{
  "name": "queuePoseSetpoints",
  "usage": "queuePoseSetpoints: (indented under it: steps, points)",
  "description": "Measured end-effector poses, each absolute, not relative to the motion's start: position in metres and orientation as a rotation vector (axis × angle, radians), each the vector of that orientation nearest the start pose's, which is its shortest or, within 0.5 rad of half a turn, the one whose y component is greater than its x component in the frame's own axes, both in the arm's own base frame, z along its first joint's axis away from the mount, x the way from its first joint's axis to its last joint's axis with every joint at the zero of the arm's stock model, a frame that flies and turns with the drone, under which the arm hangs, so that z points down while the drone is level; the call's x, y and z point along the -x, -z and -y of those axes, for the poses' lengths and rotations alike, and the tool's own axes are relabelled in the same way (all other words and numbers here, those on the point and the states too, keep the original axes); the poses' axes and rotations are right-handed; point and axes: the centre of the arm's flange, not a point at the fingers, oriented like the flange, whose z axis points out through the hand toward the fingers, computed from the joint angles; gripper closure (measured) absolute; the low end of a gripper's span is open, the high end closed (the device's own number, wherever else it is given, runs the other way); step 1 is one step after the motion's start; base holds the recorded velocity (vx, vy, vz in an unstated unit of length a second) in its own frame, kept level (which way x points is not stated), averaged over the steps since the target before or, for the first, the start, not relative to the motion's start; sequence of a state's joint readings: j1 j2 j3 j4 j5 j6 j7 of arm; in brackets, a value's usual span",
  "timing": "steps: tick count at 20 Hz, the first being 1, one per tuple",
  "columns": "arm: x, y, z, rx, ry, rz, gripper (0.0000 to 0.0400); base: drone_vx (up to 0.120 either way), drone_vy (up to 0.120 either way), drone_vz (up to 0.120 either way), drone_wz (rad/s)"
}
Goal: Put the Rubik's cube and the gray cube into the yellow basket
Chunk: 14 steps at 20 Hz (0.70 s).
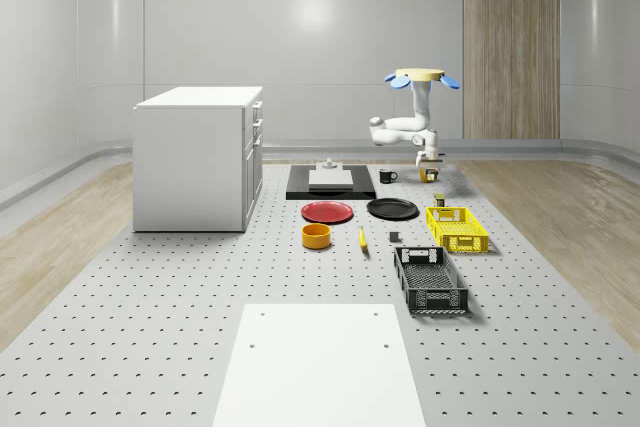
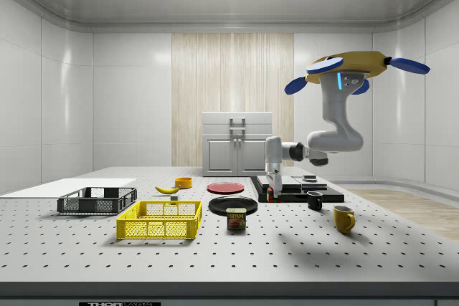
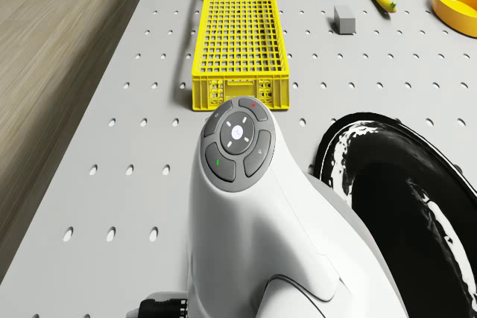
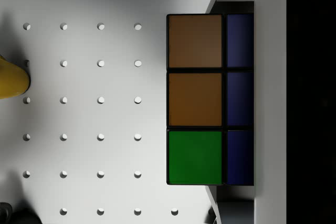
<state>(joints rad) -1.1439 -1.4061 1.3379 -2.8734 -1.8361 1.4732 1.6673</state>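
Drone [image 2: 349,69] hovers over the far end of the table, arm bent down so the gripper [image 2: 270,190] sits right at the Rubik's cube [image 4: 195,98]. The cube is in the gripper, up above the table, near a yellow mug [image 2: 343,218] and well apart from the basket [image 1: 457,228]. The gripper has closed on it. It's rigid, light, slick plastic, so I'd squeeze two flat opposite faces, centred. The gray cube [image 3: 345,19] waits just beside the basket.
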Motion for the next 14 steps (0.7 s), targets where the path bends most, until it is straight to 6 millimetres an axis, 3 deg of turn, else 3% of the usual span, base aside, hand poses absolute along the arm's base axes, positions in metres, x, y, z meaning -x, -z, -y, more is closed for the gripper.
queuePoseSetpoints:
  steps: [3, 14]
  points:
    - [-0.3068, -0.4947, 0.0000, -0.001, -0.785, 0.002, 0.0075, 0.120, 0.000, 0.080, 0.000]
    - [-0.3068, -0.4947, 0.0000, -0.001, -0.785, 0.002, 0.0075, 0.120, 0.000, 0.000, 0.000]
